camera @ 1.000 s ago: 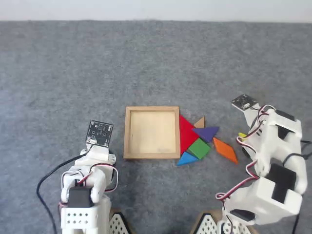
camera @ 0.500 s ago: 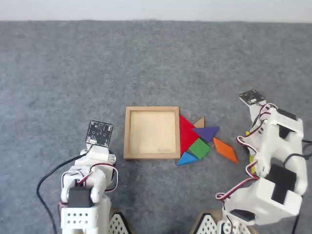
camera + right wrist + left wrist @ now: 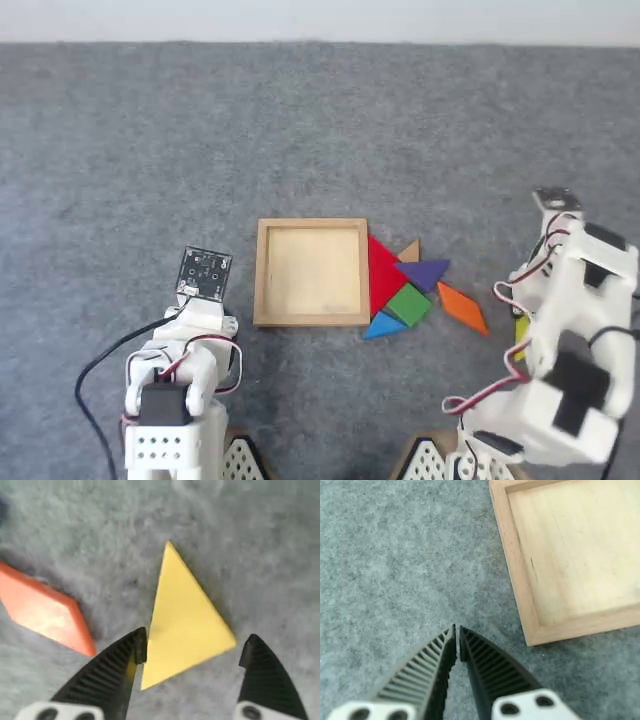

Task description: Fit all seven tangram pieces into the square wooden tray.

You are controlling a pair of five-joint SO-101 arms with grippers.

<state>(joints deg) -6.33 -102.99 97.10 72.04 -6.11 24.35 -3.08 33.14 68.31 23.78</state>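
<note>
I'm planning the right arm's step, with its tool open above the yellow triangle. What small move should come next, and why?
Probably lower the right tool and close it on the yellow triangle. The tool stands open astride that piece, which lies flat and apart from the others, and the wooden tray holds no pieces yet.

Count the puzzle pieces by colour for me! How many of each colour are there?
red piece: 1
tan piece: 1
purple piece: 1
green piece: 1
blue piece: 1
orange piece: 1
yellow piece: 1
Total: 7, all outside the tray.
</note>
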